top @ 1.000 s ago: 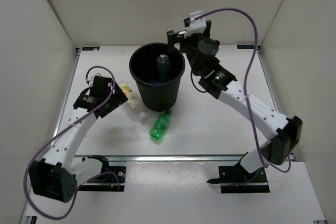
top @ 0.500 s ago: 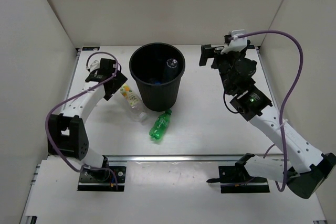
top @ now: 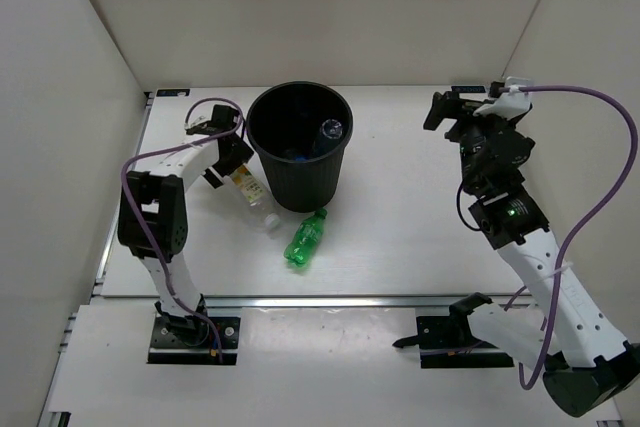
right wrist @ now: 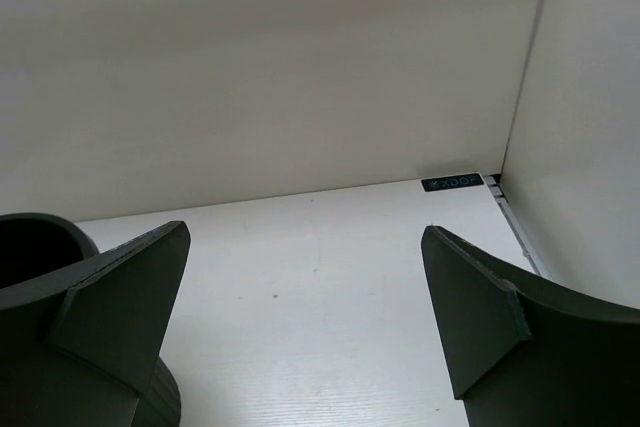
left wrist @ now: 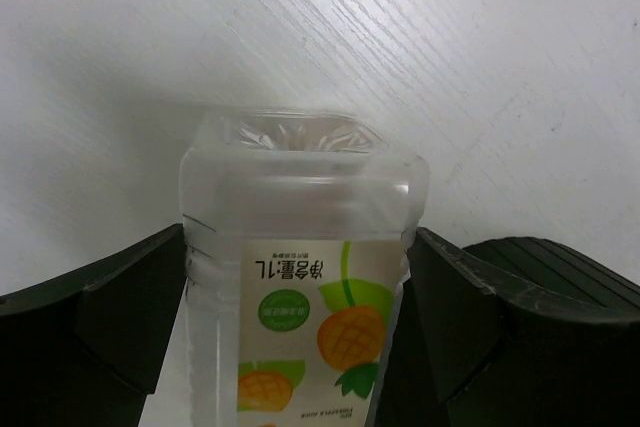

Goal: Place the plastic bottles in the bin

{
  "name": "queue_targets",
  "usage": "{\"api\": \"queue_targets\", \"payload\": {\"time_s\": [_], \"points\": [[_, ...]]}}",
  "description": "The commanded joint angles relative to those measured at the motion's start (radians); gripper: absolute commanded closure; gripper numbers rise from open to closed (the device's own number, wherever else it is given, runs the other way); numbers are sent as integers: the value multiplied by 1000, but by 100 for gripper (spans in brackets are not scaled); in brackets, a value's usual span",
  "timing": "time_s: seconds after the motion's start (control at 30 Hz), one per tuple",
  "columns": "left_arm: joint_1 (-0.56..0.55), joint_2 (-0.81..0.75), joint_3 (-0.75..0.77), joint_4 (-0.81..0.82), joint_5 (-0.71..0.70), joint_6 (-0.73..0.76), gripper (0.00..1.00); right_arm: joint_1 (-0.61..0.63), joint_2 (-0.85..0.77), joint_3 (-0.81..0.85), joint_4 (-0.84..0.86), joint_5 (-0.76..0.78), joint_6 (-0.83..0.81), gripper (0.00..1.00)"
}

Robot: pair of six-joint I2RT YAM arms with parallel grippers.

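two bottles are left on the worktop (top: pixel 400 207) now that a clear bottle (top: pixel 331 130) lies in the bin (top: pixel 300 172) and your right jaws have pulled away, spread and empty, while your left jaws have moved to straddle the yellow-orange labelled bottle (left wrist: pixel 300 287) beside the bin, whether clamped you cannot tell.

This looks like a robotics lab test cell. Plain white panels (top: pixel 320 7) box in a white desk (top: pixel 400 237) on 3 sides. 2 cabled arms (top: pixel 530 247) stand at its near edge.
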Motion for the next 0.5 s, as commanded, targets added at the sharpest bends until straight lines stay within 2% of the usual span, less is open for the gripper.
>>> {"api": "queue_targets", "payload": {"time_s": [0.0,0.1,0.2,0.3,0.4,0.47], "points": [[-25,22,54,-32,-15,21,1,-26,-20,-7,16,-15,53,0],[-34,27,26,-58,-32,23,4,-37,-13,-10,5,-10,60,1],[-11,-13,-17,-44,1,16,25,-30,-24,-24,21,-8,57,1],[10,-117,-34,-53,1,16,38,-24,-21,-28,28,-31,42,1],[7,-245,-20,-61,-35,41,37,-1,-4,-19,-21,-7,37,1],[-5,-315,15,-104,-132,62,37,25,-13,-36,-18,24,25,1]]}}
